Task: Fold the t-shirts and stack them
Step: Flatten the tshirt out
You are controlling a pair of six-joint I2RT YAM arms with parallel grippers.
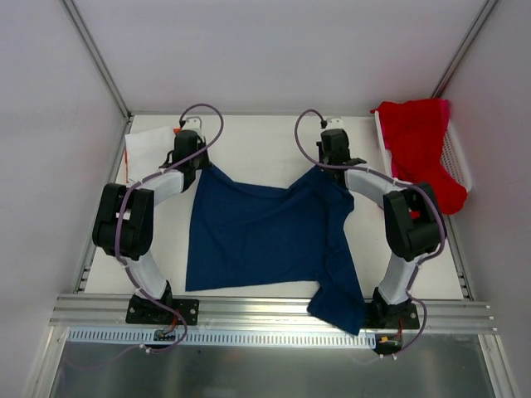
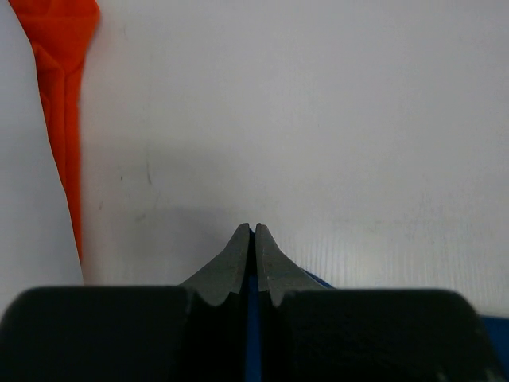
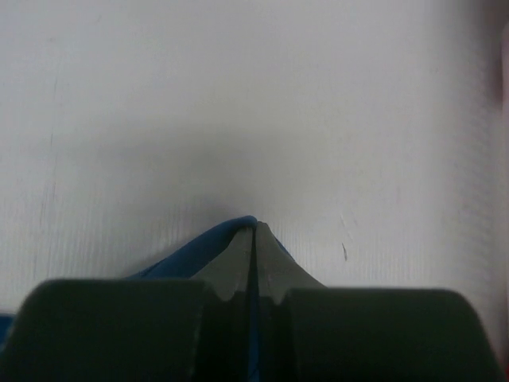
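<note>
The navy t-shirt (image 1: 257,236) lies spread over the middle of the table (image 1: 265,141). Its two upper corners are pinched up, one left of centre and one right of centre in the top view, and its lower right part trails over the table's near edge beside the base of the right arm (image 1: 411,224). The left jaws are closed tight on the left corner, with a thin line of blue cloth between them in the left wrist view. The right jaws are likewise clamped on the right corner, a blue fold bulging out on their left. At the upper left of the top view lies what is probably a folded white t-shirt (image 1: 148,148), partly hidden by the left arm (image 1: 124,220). An orange t-shirt (image 2: 60,87) shows as a strip at the upper left of the left wrist view. A red t-shirt (image 1: 419,141) is draped over the white basket (image 1: 459,162) at the upper right.
</note>
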